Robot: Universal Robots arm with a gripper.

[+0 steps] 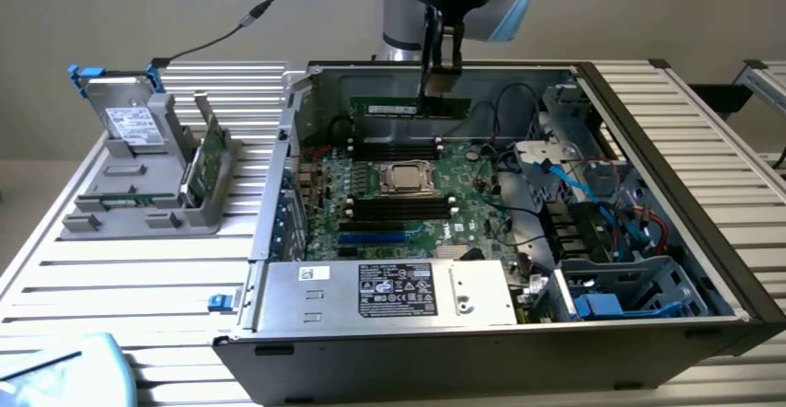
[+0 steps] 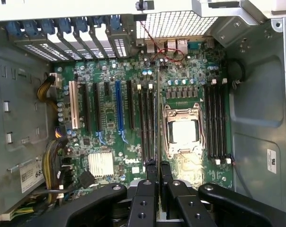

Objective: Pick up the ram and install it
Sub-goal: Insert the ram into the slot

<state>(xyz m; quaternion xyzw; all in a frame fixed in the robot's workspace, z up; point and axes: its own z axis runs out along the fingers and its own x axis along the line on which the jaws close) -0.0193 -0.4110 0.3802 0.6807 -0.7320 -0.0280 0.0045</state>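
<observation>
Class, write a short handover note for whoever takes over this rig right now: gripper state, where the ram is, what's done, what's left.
Gripper: shut on the ram, gripping its upper edge.
Ram: held level inside the open case, over the motherboard, by the far slots. In the wrist view it is edge-on, running alongside the slots next to the CPU socket.
Done: ram picked up and held in the case.
Left: ram not yet seated in a slot; whether it touches one, I cannot tell.
</observation>
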